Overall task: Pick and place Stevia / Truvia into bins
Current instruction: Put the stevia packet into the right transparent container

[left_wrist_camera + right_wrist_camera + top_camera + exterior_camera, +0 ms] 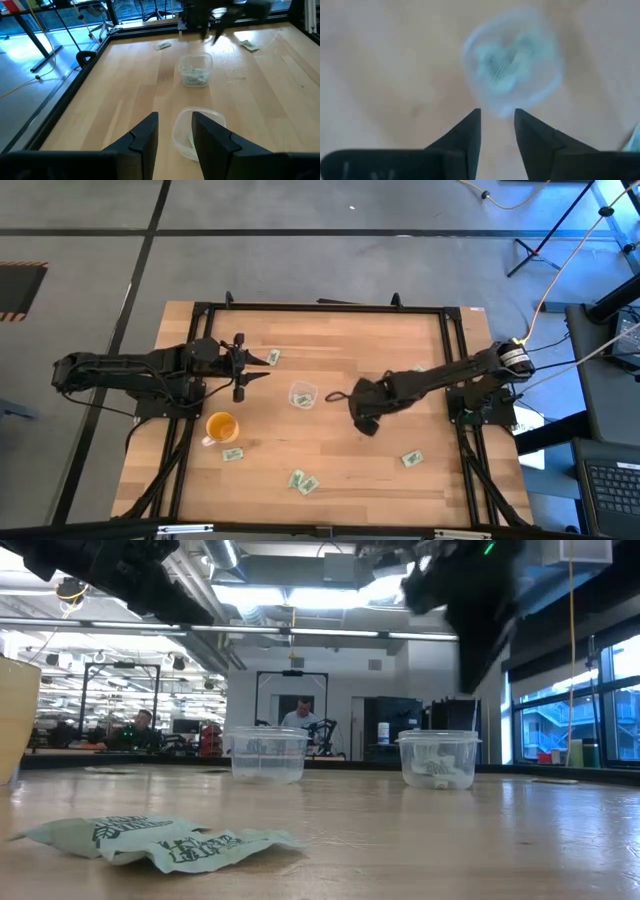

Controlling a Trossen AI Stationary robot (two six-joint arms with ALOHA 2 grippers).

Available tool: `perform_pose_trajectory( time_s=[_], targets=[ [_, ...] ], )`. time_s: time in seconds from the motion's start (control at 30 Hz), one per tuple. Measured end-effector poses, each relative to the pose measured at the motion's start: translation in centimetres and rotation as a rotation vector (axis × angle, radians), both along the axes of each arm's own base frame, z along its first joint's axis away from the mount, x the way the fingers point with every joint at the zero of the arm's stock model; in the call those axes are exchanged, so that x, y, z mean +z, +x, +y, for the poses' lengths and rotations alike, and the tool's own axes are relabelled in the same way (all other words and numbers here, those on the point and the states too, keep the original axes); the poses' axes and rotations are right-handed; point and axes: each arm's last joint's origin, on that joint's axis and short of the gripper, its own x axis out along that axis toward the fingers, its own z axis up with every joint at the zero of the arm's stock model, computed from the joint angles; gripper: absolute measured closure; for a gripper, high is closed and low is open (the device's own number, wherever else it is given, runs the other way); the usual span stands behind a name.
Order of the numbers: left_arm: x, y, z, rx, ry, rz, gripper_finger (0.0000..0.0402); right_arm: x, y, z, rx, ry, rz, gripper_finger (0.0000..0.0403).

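Crumpled packets (160, 840) lie nearest; two bins (268, 754), perhaps six packets; right end effector (497, 125) parted, empty.

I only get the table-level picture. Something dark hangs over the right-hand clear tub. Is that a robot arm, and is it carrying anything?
Observer: That is the right arm. Its own camera shows the right pincer open and empty, over the filled bin, which has packets inside.
Operator: Where is the other arm?
Observer: From above, the left pincer waits on the table's left side, short of the other bin.
Operator: I see one crumpled packet up front. Are there more?
Observer: Yes. The overhead camera shows several loose ones, such as the far packet by the left pincer and the near packet on the right arm's side.
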Motion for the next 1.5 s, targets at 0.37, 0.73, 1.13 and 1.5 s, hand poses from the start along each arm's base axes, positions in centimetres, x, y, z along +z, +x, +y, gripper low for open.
perform_pose_trajectory(
  time_s=[0.37,0.73,1.13,1.5],
  targets=[
    [-0.1,-0.1,0.0,-0.001,-0.002,0.016,0.0288,1.4,-3.9,7.3,-0.302,0.145,0.120,0.0282],
    [-0.1,-0.1,0.0,-0.001,0.000,0.016,0.0288,1.5,-7.7,11.5,-0.571,0.097,0.120,0.0282],
    [-0.1,-0.1,0.0,-0.001,0.000,0.015,0.0288,1.5,-9.6,13.1,-0.687,0.065,0.103,0.0282],
    [-0.1,-0.1,0.0,-0.001,0.000,0.015,0.0288,-2.6,-11.3,11.7,-0.683,0.150,0.088,0.0282]
  ],
)
